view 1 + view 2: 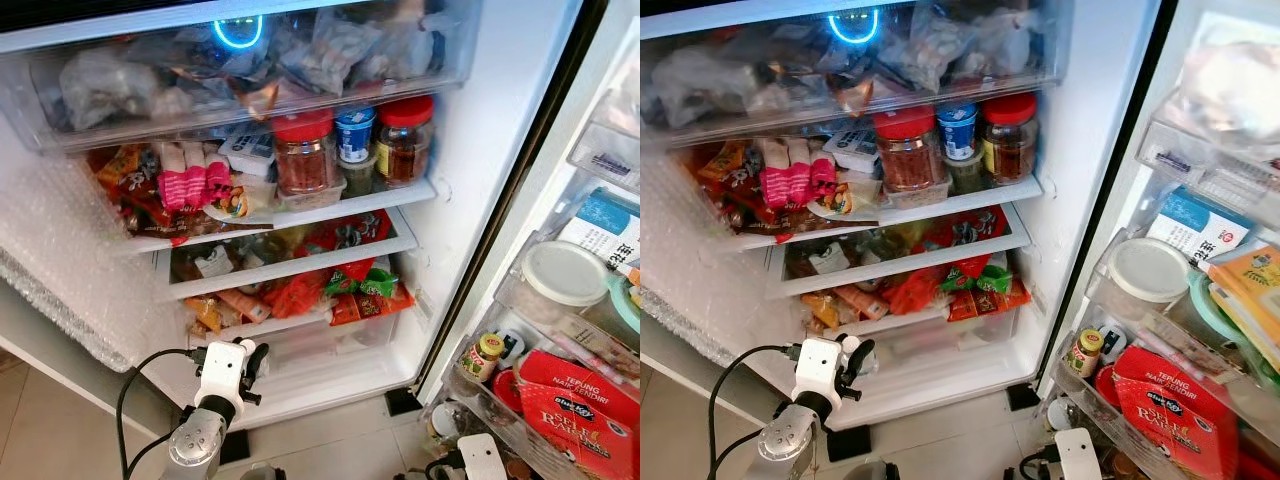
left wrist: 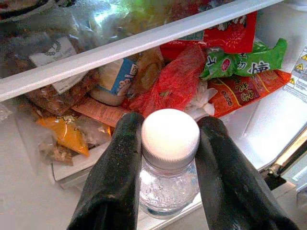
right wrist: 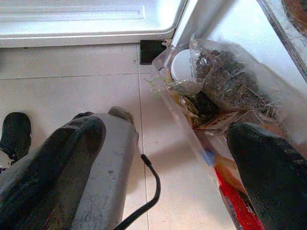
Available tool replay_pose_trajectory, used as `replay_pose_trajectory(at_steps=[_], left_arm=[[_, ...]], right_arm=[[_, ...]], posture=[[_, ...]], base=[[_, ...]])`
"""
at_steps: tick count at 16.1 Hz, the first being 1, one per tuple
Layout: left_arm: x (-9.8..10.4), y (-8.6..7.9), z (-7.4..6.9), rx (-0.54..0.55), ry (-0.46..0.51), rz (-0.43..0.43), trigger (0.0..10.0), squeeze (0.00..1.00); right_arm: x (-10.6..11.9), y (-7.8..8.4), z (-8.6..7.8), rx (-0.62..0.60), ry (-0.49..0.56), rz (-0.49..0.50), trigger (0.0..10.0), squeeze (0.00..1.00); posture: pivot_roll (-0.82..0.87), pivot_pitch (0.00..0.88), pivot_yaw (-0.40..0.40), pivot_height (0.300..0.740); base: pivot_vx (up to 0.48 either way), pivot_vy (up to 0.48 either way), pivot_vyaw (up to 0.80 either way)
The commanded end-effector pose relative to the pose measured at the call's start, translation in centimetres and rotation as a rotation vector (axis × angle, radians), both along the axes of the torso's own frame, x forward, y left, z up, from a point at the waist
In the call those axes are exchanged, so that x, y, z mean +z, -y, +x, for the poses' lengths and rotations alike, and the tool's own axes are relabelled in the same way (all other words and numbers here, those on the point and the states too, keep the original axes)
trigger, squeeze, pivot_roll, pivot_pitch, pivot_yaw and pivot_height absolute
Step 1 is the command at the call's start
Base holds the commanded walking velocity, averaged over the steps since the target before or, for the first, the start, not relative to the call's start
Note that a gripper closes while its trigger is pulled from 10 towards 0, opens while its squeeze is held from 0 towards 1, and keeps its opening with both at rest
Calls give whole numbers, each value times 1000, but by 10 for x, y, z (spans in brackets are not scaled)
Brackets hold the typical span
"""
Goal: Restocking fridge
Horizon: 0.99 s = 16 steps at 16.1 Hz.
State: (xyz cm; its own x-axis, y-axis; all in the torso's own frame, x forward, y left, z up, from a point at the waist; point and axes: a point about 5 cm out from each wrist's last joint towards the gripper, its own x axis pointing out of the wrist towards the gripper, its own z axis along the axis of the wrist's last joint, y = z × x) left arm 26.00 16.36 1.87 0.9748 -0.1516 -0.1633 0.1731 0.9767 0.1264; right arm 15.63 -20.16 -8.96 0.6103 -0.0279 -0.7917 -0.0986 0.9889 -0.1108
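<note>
White fridge [image 1: 500, 120] is standing open, its shelves crammed. Left pincer [image 2: 169, 158] is clenching a clear white-capped bottle [image 2: 170, 158] near the bottom shelf, probably seeking a free spot. Right pincer [image 3: 165, 163] is hanging released near the door shelves.
</note>
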Motion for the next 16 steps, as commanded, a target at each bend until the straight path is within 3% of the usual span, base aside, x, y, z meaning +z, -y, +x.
replay_pose_trajectory(at_steps=[1,13,16], left_arm=[[0,-1,-1,-1,-6,21,10000,0],[4,-1,6,6,-9,102,10000,0],[5,1,6,-3,0,114,10000,0]], right_arm=[[-18,-9,-41,19,-181,12,10000,0],[-17,-8,-39,45,-159,21,10000,0],[-17,-9,-40,42,-160,24,10000,0]], posture=[[-95,93,55,642],[-98,102,37,637],[-95,101,35,637]], base=[[0,0,0],[0,0,0],[0,0,731]])
